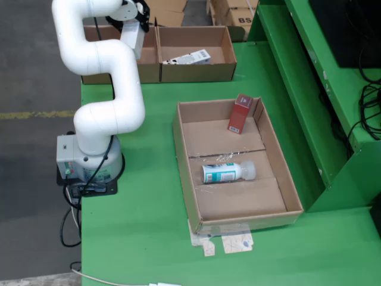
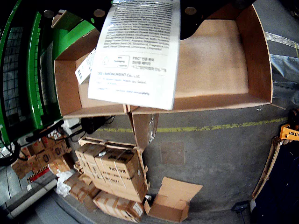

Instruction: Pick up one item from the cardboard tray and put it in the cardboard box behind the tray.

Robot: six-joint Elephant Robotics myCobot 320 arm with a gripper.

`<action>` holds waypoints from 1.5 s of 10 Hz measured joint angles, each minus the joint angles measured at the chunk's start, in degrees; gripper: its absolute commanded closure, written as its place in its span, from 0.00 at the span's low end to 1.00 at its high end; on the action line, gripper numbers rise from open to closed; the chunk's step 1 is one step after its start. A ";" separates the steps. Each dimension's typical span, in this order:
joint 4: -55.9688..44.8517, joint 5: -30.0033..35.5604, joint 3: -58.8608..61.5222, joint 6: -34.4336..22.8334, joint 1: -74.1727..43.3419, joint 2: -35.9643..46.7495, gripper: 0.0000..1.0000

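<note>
In the fixed view my gripper is high at the back left, shut on a white carton that hangs over the left cardboard box behind the tray. The wrist view shows this carton close up, with printed text, above that box's bare floor. The right back box holds another white carton, which also shows in the wrist view. The cardboard tray holds a red carton leaning at its far wall and a teal-labelled bottle lying on its side.
The white arm rises from its base at the green table's left edge. A green frame runs along the right. Tape scraps lie in front of the tray. Stacked cartons stand on the floor beyond.
</note>
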 measured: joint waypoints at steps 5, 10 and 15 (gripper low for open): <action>10.90 -4.66 0.00 -5.54 4.66 -8.61 1.00; 36.03 -10.81 0.00 -17.48 4.04 -22.41 1.00; 50.36 -10.19 -0.71 -16.96 -0.09 -25.13 1.00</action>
